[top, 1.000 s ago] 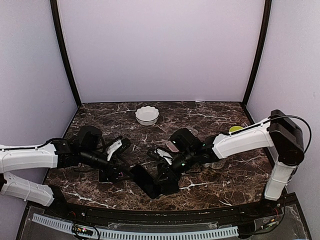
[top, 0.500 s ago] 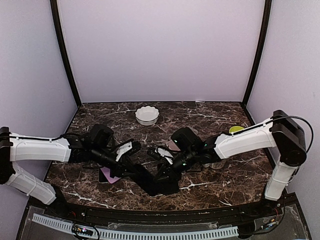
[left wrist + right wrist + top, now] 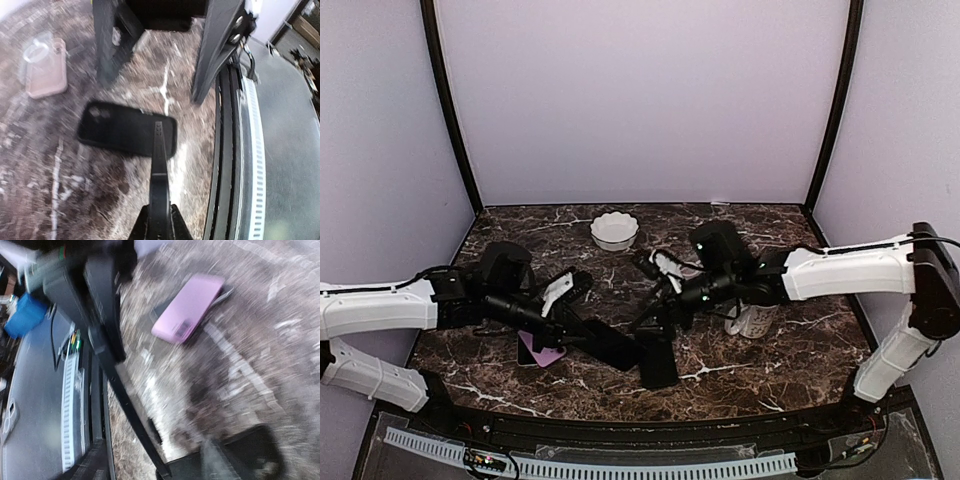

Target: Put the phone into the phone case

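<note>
My left gripper point(image 3: 582, 326) is shut on the end of a thin black slab, which I take for the phone case point(image 3: 608, 346). In the left wrist view the case point(image 3: 159, 170) shows edge-on, sticking forward out of the closed jaws. Under its tip a black phone point(image 3: 125, 134) with camera lenses lies flat on the marble. The top view shows the phone point(image 3: 658, 362) near the front edge. My right gripper point(image 3: 656, 312) hangs open just above it, holding nothing. Its two fingers point(image 3: 214, 50) stand well apart in the left wrist view.
A pink phone point(image 3: 542, 351) lies on a dark thing left of the case; it shows in the right wrist view as the pink phone point(image 3: 189, 312). A beige-pink case point(image 3: 46, 67) lies beyond. A white bowl point(image 3: 614, 230) stands at the back, a white printed mug point(image 3: 752, 320) under the right arm.
The left gripper reached in and shut on the black case. The right gripper opened, let go and rose back to the right, leaving the black phone flat on the table.
</note>
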`<state>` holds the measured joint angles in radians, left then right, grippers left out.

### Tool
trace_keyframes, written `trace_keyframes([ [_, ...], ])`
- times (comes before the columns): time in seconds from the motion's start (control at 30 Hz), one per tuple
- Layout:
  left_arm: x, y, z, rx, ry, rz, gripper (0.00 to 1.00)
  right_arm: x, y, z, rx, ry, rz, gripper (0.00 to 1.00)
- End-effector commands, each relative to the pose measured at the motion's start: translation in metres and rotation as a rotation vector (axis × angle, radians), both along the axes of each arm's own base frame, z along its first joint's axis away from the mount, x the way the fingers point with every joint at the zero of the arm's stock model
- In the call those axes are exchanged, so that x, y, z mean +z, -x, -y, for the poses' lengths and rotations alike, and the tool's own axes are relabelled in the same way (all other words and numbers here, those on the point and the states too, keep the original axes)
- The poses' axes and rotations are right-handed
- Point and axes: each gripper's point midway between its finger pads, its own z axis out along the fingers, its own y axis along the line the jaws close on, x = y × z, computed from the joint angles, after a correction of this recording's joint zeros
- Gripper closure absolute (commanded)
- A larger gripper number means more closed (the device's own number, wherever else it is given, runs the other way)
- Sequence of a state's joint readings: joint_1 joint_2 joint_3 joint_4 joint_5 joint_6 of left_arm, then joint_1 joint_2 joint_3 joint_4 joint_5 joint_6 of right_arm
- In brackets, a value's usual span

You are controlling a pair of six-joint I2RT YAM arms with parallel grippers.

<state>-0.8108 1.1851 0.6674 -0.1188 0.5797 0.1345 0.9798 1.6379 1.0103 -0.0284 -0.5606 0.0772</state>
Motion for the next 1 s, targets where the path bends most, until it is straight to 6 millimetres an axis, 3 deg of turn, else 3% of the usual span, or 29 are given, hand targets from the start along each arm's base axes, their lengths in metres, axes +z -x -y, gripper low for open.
trace_keyframes([
  [0.0, 0.131, -0.034, 0.004, 0.207, 0.347, 0.258, 1.0, 0.123, -0.051, 0.018, -0.258, -0.282, 0.173, 0.03],
  [0.03, 0.15, -0.042, -0.001, 0.283, 0.41, 0.266, 1.0, 0.146, -0.065, 0.027, -0.363, -0.337, 0.197, 0.02],
  [0.07, 0.186, -0.06, -0.016, 0.434, 0.516, 0.334, 1.0, 0.169, -0.078, 0.035, -0.458, -0.396, 0.214, 0.01],
  [0.13, 0.236, -0.072, -0.035, 0.583, 0.685, 0.409, 1.0, 0.207, -0.096, 0.043, -0.587, -0.518, 0.197, 0.01],
  [0.17, 0.247, -0.077, -0.038, 0.625, 0.731, 0.42, 1.0, 0.221, -0.102, 0.042, -0.625, -0.579, 0.167, 0.02],
  [0.2, 0.271, -0.075, -0.042, 0.636, 0.843, 0.428, 1.0, 0.23, -0.105, 0.039, -0.636, -0.634, 0.126, 0.02],
  [0.33, 0.309, -0.065, -0.034, 0.577, 1.087, 0.361, 1.0, 0.265, -0.101, 0.019, -0.549, -0.838, -0.027, 0.02],
  [0.53, 0.325, -0.052, -0.021, 0.463, 1.215, 0.302, 1.0, 0.292, -0.088, 0.0, -0.394, -0.919, -0.056, 0.04],
  [0.6, 0.318, -0.057, -0.014, 0.466, 1.183, 0.278, 1.0, 0.298, -0.081, 0.0, -0.352, -0.946, -0.04, 0.17],
  [0.7, 0.308, -0.059, -0.007, 0.456, 1.171, 0.245, 1.0, 0.304, -0.072, 0.005, -0.308, -0.986, -0.025, 0.52],
  [0.87, 0.292, -0.056, 0.004, 0.41, 1.13, 0.17, 1.0, 0.313, -0.05, 0.015, -0.215, -1.024, 0.032, 0.94],
  [0.9, 0.287, -0.053, 0.009, 0.383, 1.109, 0.148, 1.0, 0.313, -0.047, 0.018, -0.208, -1.023, 0.048, 1.0],
  [0.97, 0.274, -0.045, 0.017, 0.33, 1.059, 0.123, 1.0, 0.314, -0.044, 0.026, -0.204, -1.015, 0.081, 1.0],
])
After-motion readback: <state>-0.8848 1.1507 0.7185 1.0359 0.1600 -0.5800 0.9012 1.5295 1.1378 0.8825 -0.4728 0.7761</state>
